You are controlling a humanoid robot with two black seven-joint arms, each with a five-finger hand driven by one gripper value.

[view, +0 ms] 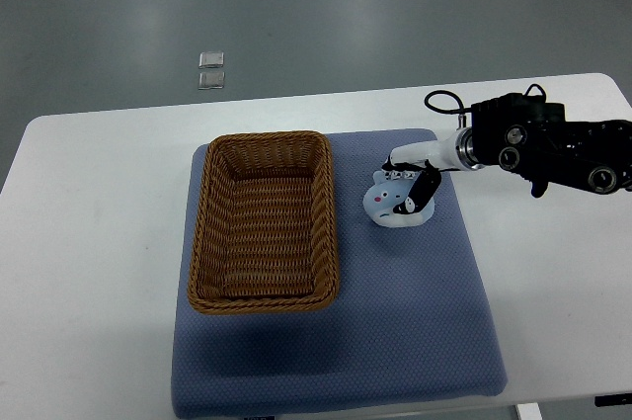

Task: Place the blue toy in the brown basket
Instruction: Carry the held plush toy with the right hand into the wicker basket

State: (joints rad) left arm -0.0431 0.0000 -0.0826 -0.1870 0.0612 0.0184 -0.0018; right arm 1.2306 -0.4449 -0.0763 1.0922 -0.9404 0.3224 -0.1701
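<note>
while basket [264, 222] sits empty, right hand [413, 183] fingers curled gripping blue toy [393, 207].

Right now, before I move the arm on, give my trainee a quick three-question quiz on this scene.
1. True or false: the blue toy already lies inside the brown basket.
2. Which hand is at the toy? A) left B) right C) neither
3. Fill in: the basket rests on a blue ___ on the white table.

Key
1. False. The toy is in the right hand, to the right of the basket, and the basket holds nothing.
2. B. The right hand comes in from the right edge, fingers on the toy.
3. mat.
</note>
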